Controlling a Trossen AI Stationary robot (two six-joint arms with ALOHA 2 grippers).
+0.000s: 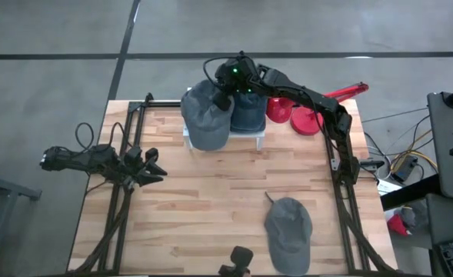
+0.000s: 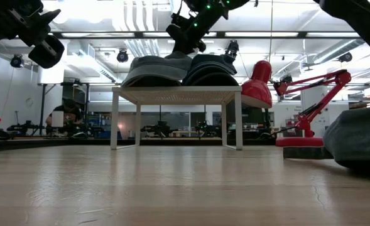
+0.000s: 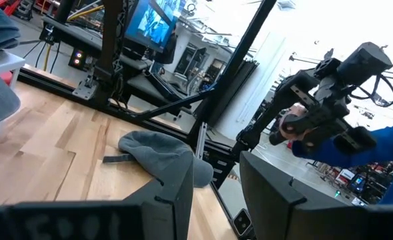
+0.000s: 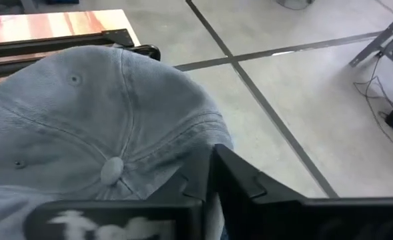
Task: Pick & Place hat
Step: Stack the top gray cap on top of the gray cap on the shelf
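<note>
A grey hat lies crown up on a small white stand at the table's far middle, beside a dark blue hat. My right gripper reaches down over the stand and is shut on the grey hat. In the low view the grey hat rests on the stand's top. A second grey hat lies flat on the table near its front right. My left gripper waits at the table's left, open and holding nothing. My right gripper pinches the grey hat's crown cloth between its two shut fingers, on the side of the crown next to the blue hat, a little off the top button. The fingers slant down from the table's far right. The hat still rests on the stand.
A red desk lamp stands right of the stand at the far right. Black frame rails run along the table's left and right sides. A dark object sits at the near edge. Bare wood lies between the stand and the second hat.
</note>
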